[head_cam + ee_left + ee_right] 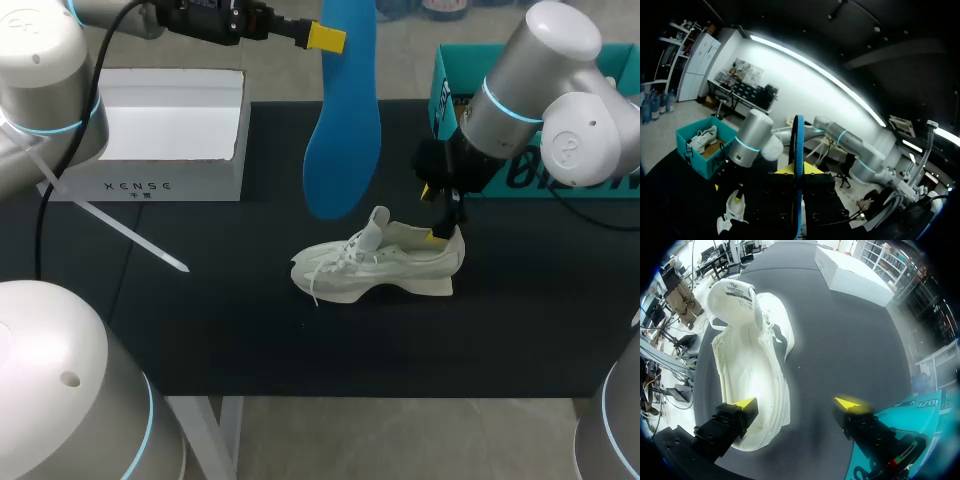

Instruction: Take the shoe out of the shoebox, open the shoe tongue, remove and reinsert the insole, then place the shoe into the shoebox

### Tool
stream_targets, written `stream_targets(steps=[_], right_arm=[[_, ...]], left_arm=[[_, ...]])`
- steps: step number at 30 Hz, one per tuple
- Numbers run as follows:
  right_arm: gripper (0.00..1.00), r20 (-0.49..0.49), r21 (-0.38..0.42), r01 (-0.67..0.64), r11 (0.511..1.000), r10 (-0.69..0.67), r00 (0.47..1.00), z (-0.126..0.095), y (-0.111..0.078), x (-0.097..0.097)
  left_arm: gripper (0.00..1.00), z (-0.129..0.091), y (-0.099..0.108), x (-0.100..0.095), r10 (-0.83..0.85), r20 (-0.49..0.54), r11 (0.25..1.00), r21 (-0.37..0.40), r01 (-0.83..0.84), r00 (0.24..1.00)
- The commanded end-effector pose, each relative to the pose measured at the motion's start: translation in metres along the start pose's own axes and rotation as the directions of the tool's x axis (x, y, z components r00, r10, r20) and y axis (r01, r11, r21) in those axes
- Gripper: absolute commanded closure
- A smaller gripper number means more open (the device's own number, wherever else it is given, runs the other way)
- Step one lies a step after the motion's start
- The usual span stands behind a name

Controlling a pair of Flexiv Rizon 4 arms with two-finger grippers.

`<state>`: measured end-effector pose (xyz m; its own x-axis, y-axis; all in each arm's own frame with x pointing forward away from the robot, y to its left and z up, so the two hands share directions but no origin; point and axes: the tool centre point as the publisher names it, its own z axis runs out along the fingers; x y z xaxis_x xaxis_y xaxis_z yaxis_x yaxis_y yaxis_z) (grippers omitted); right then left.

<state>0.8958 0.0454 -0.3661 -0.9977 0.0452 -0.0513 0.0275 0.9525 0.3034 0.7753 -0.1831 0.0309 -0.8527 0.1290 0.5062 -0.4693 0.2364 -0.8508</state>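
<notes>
Desk (200, 330): black top, everything of the task is on it or above it.

Left arm (40, 70) comes in at the far left corner and reaches across toward the middle. Right arm (540, 80) comes in from the right and points down at the middle of the desk.

White box (170, 130): far left of the desk, open side up, well apart from the shoe.

Teal shoebox (445, 80): far right, behind my right arm. Left wrist cam shows a second white shoe (702, 140) lying in it.

White shoe (380, 265): out of the box, upright on its sole at mid-desk, toe toward the white box side, heel toward the teal shoebox.

Blue insole (345, 130): out of the shoe, up in the air, hanging roughly vertical behind the shoe. Can't tell its height off the desk.

Left pincer (799, 172): clenched on the insole's upper part, which sits edge-on between the two yellow tips.

Right pincer (796, 403): released, fingers spread wide at the shoe's heel. One tip is at the heel rim, the other over bare desk beside the shoe.

Tongue (737, 292): pulled up, standing clear of the shoe's opening. Laces (320, 275) are loose over the forefoot.
</notes>
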Motion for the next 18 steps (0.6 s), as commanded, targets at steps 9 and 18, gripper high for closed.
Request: stream_targets(steps=[9,18], right_arm=[[0.0,-0.053,0.042,0.004,0.999,-0.001,0.999,0.023,0.003,0.004],[1.0,-0.072,0.072,0.005,0.997,0.0,0.997,0.029,0.006,0.012]], left_arm=[[1.0,0.0,0.001,0.0,0.001,0.002,1.0,0.001,-0.001,1.0],[1.0,0.0,0.001,0.0,0.001,0.002,1.0,0.001,-0.001,1.0]])
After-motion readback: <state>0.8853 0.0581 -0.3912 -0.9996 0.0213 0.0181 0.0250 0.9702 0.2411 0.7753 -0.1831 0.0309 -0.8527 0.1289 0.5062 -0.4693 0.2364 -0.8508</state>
